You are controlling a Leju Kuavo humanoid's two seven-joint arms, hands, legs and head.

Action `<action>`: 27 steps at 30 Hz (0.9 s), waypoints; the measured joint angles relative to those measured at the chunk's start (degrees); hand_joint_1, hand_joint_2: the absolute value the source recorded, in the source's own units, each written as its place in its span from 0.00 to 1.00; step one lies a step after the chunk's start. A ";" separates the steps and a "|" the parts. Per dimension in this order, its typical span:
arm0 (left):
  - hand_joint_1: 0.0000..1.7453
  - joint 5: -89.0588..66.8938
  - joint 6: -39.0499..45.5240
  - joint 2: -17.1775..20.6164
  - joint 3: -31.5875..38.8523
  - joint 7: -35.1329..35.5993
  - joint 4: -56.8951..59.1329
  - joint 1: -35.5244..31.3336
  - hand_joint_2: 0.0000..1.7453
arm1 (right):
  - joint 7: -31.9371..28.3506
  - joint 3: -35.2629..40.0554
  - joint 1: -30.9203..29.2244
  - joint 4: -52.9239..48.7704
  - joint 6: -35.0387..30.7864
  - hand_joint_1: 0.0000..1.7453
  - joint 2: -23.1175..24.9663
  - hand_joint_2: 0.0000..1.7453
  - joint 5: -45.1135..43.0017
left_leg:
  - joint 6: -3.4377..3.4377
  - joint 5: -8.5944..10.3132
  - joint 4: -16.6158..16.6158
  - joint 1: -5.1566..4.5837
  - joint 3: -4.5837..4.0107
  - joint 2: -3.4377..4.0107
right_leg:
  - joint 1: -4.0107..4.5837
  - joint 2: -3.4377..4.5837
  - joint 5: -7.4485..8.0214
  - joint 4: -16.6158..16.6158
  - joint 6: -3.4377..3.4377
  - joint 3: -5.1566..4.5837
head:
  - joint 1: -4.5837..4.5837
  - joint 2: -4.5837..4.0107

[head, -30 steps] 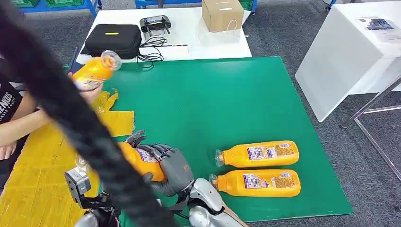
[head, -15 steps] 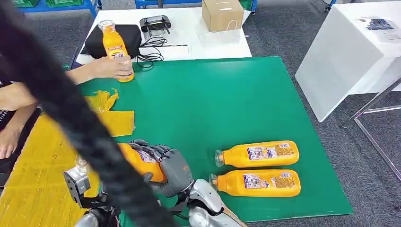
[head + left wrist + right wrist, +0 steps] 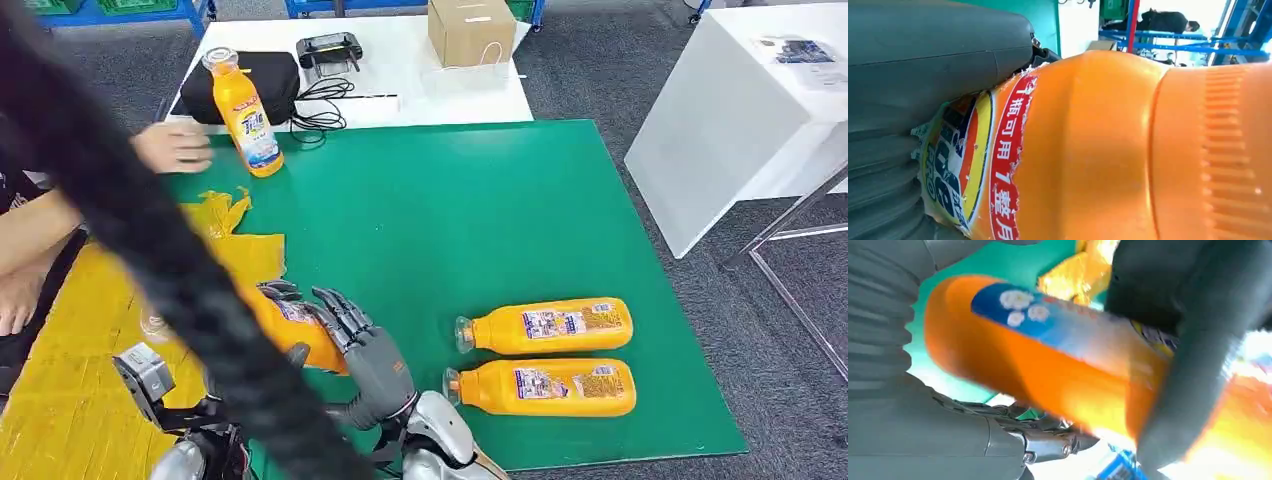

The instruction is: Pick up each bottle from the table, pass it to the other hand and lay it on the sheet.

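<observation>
- The orange bottle (image 3: 300, 335) is hanging between both hands at the yellow sheet's (image 3: 70, 390) edge, ready for laying.
- The left hand (image 3: 908, 115) is gripping it for the handover.
- The right hand (image 3: 362, 345) is spreading its fingers, touching it lightly.
- Two bottles (image 3: 545, 326) are lying on the green mat (image 3: 480, 220), waiting.
</observation>
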 measured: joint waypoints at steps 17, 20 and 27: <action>1.00 -54.10 29.29 1.88 7.08 5.60 1.86 -1.99 1.00 | 2.67 -5.71 5.08 -16.40 -0.52 0.00 -3.24 1.00 5.50 | 0.00 0.00 0.00 0.00 0.00 0.00 | 0.00 0.00 0.00 0.00 0.00 -0.01 | 0.00 0.00; 1.00 -74.91 31.36 2.91 7.34 12.93 3.24 -2.06 1.00 | 4.99 -7.21 5.89 -20.72 1.01 0.00 -4.39 1.00 9.43 | 0.00 0.00 0.00 -0.01 0.00 -0.02 | -0.01 0.00 0.00 0.00 0.00 0.00 | 0.00 0.00; 1.00 -100.14 24.50 7.73 7.65 30.48 16.12 -6.79 1.00 | 8.20 -12.35 6.58 -28.17 4.61 0.00 -6.90 1.00 12.41 | -0.01 0.02 0.00 0.02 0.02 0.01 | -0.01 0.01 0.04 0.00 -0.01 -0.01 | 0.02 0.00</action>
